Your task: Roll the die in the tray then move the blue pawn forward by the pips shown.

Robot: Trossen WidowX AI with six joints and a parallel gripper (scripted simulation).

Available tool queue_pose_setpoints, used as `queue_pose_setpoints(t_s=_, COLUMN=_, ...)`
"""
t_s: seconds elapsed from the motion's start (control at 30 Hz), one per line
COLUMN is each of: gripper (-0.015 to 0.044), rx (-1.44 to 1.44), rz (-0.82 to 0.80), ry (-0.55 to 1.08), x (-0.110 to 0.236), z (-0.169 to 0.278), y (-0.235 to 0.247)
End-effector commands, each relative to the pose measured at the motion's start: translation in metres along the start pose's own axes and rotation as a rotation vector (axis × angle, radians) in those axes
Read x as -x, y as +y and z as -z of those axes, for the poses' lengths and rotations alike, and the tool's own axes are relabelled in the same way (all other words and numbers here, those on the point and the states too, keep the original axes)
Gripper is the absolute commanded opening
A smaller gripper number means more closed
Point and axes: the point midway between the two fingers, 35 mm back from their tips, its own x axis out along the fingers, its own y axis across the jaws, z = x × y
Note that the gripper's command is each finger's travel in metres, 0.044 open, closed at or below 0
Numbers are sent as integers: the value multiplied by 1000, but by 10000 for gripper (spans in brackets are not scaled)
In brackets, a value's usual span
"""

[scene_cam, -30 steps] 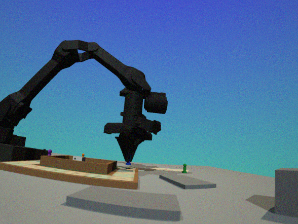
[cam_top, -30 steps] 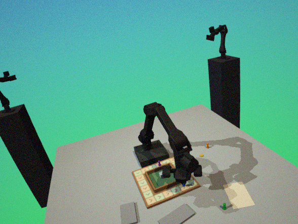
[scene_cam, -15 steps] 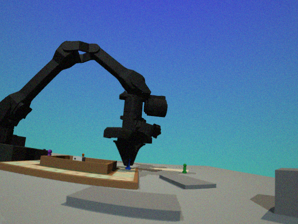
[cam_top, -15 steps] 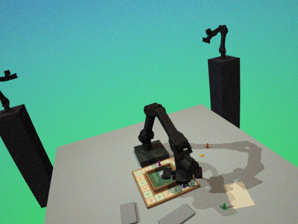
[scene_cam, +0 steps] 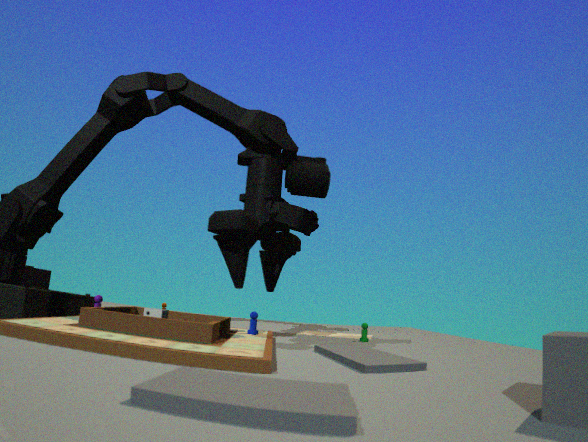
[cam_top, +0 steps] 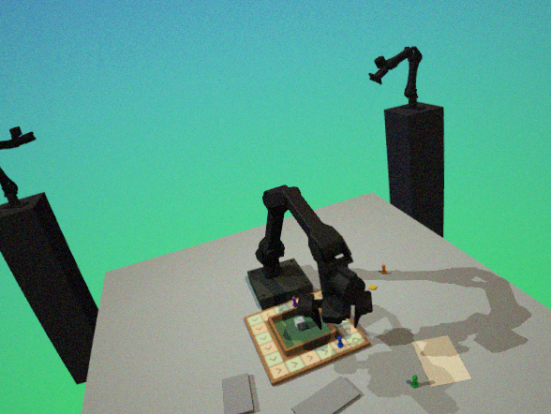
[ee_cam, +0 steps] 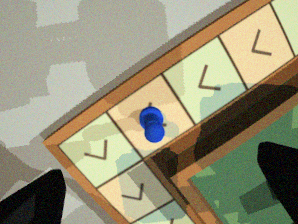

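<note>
One upright blue pawn [ee_cam: 152, 124], vertical axis

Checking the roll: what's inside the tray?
A white die rests on the green floor of the tray. Its pips are too small to read, and the arm covers the tray's far corner.

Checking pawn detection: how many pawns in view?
4: blue pawn on the board's track, purple pawn at its far edge, orange pawn and green pawn on the table.

No words, brands or numbers can be read. The only signs are dark arrow chevrons printed one per square on the board [ee_cam: 79, 131] track, around the tray [ee_cam: 229, 185].
</note>
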Motion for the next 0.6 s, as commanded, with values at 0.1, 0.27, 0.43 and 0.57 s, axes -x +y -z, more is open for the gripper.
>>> queue_pose_setpoints(t_s=0.1, gripper=440, rx=130, rz=12, ry=12, x=41, z=37, y=-53)
queue_pose_setpoints(t_s=0.27, gripper=440, rx=261, rz=15, ry=17, x=68, z=82, y=-100)
queue_pose_setpoints(t_s=0.43, gripper=440, rx=245, rz=10, ry=4, x=68, z=74, y=-94)
queue_pose_setpoints(t_s=0.57, gripper=440, rx=245, rz=10, ry=4, x=68, z=74, y=-94)
